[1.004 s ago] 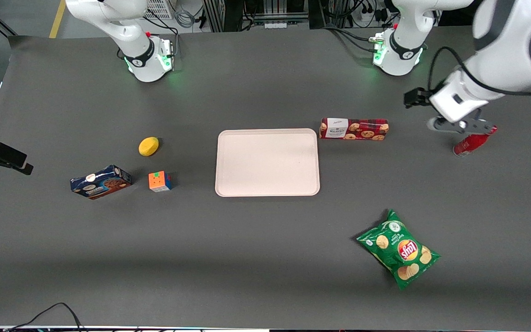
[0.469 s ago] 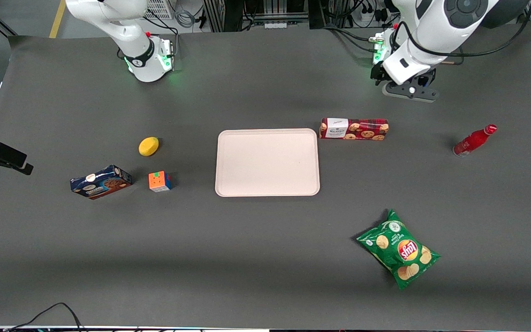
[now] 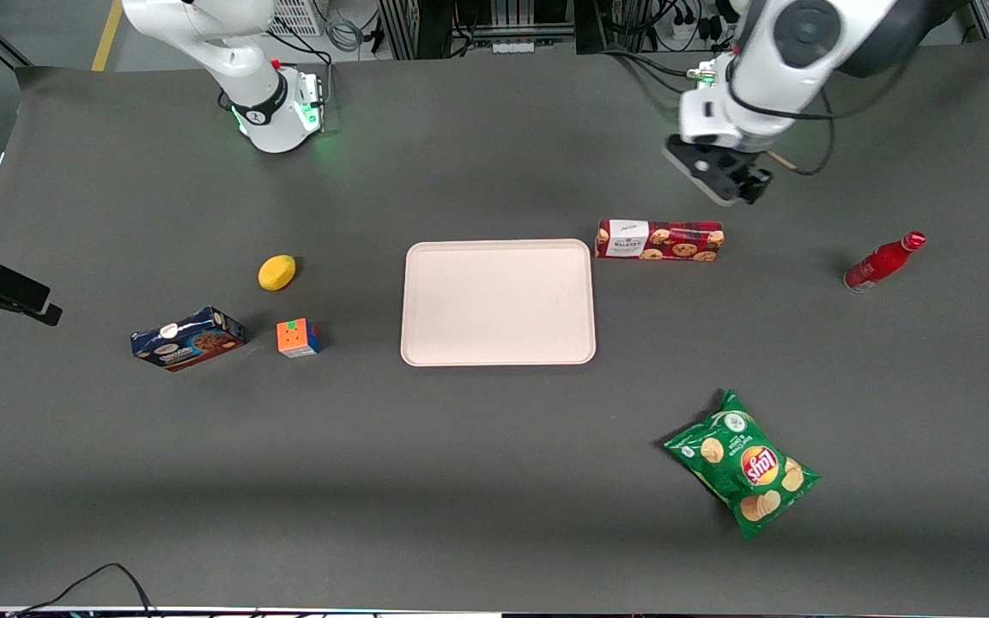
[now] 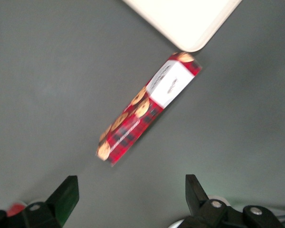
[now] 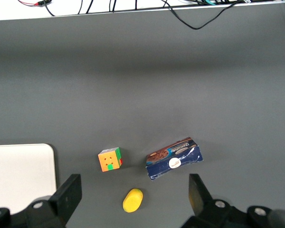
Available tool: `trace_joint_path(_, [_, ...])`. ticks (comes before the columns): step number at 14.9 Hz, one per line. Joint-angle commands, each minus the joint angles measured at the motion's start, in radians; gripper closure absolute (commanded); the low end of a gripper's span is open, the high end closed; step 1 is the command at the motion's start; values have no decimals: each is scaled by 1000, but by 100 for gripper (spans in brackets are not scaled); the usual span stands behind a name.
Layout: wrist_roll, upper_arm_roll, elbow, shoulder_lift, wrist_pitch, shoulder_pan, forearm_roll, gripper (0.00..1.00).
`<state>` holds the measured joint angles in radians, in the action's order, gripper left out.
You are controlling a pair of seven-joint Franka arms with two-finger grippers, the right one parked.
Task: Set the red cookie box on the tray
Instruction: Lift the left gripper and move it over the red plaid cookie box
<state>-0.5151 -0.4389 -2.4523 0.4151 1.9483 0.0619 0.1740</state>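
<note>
The red cookie box [image 3: 659,240], a long slim tartan carton with a white label and cookie pictures, lies on the dark table right beside one corner of the cream-pink tray [image 3: 498,302]. My gripper [image 3: 725,178] hangs above the table a little farther from the front camera than the box, toward the working arm's base. In the left wrist view the red cookie box [image 4: 149,107] lies apart from my gripper [image 4: 131,194], whose fingers [image 4: 66,194] are spread wide and open with only bare table between them. A corner of the tray [image 4: 190,23] shows too.
A red bottle [image 3: 882,262] lies toward the working arm's end. A green chip bag [image 3: 743,463] sits nearer the front camera. Toward the parked arm's end are a yellow lemon [image 3: 276,272], a colour cube [image 3: 298,337] and a dark blue cookie box [image 3: 188,338].
My gripper has swung from above the red bottle toward the arm's base, then toward the red cookie box, turning as it went. The box and tray have not moved.
</note>
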Motion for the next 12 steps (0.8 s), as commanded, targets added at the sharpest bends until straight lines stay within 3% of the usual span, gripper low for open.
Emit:
trace_joint_path(1, [-118,-119,-96,114,116,16,10,0])
trace_joint_path(7, [-275,-133,-229,105,331,36,10,0])
trace_joint_path(12, [-289,-251,-238,56,432,36,10,0])
